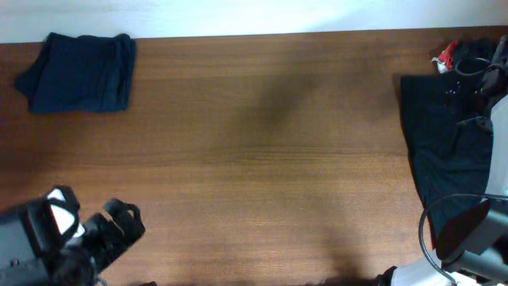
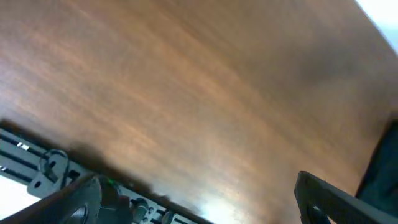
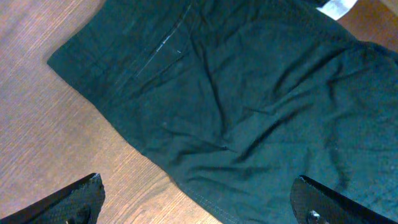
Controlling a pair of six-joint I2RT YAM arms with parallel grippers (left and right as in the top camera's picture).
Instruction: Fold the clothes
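A navy blue garment (image 1: 79, 71) lies folded at the table's far left corner. A larger black garment (image 1: 448, 147) lies spread at the right edge; it fills the right wrist view (image 3: 249, 106). My right gripper (image 3: 196, 202) is open and empty high above the black garment's back part. My left gripper (image 2: 199, 199) is open and empty over bare wood at the front left; in the overhead view it sits at the front left corner (image 1: 119, 222).
The wooden table (image 1: 262, 159) is bare across its middle. A red and white item (image 1: 446, 56) and cables lie at the back right by the black garment. The left arm's base rail (image 2: 37, 165) shows along the front edge.
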